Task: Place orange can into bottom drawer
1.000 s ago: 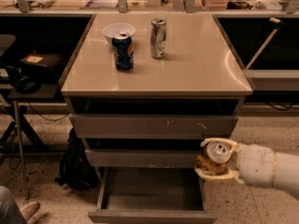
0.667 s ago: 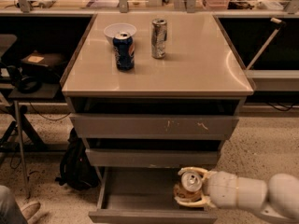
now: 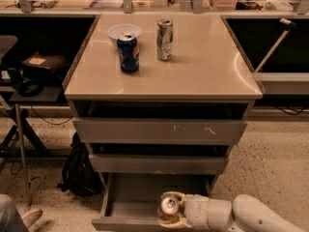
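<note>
Small orange-gold drink can (image 3: 169,205) is held upright, clamped between the fingers of the pale end effector (image 3: 170,211), low over the front part of the pulled-out grey metal bottom drawer (image 3: 137,199). It is probably kept upright so it can be set down standing. Not yet released.

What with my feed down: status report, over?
Gripper shut on orange can, low over the open bottom drawer. Can not released yet. Nothing blocking the drawer.

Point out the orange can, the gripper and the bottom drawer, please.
orange can (image 3: 169,205): camera view, its silver top.
gripper (image 3: 170,212): camera view, between its fingertips, over the drawer's front edge.
bottom drawer (image 3: 142,191): camera view, its bare inner floor.
</note>
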Robot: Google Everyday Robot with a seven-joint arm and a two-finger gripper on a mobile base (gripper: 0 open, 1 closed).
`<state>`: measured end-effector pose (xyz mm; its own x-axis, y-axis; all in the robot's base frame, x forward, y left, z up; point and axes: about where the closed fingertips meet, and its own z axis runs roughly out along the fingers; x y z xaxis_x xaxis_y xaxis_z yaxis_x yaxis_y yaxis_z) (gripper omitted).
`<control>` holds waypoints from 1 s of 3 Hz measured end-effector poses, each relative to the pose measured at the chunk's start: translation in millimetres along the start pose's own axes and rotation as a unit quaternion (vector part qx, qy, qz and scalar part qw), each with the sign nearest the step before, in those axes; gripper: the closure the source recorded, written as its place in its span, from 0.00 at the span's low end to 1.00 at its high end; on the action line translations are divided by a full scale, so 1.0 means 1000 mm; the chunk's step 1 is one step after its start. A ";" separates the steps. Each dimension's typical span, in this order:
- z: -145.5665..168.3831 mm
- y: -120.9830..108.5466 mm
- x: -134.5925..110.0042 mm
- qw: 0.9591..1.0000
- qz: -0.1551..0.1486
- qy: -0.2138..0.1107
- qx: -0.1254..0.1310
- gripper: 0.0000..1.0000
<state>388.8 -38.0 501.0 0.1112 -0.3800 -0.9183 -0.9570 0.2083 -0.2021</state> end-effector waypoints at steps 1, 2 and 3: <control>0.014 -0.020 0.023 1.000 -0.009 -0.008 0.008 1.00; 0.043 -0.065 0.066 0.999 -0.012 -0.014 0.030 1.00; 0.060 -0.103 0.116 0.998 -0.010 0.002 0.059 1.00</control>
<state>516.1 -49.4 395.2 0.1289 -0.3884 -0.9124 -0.9164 0.3049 -0.2592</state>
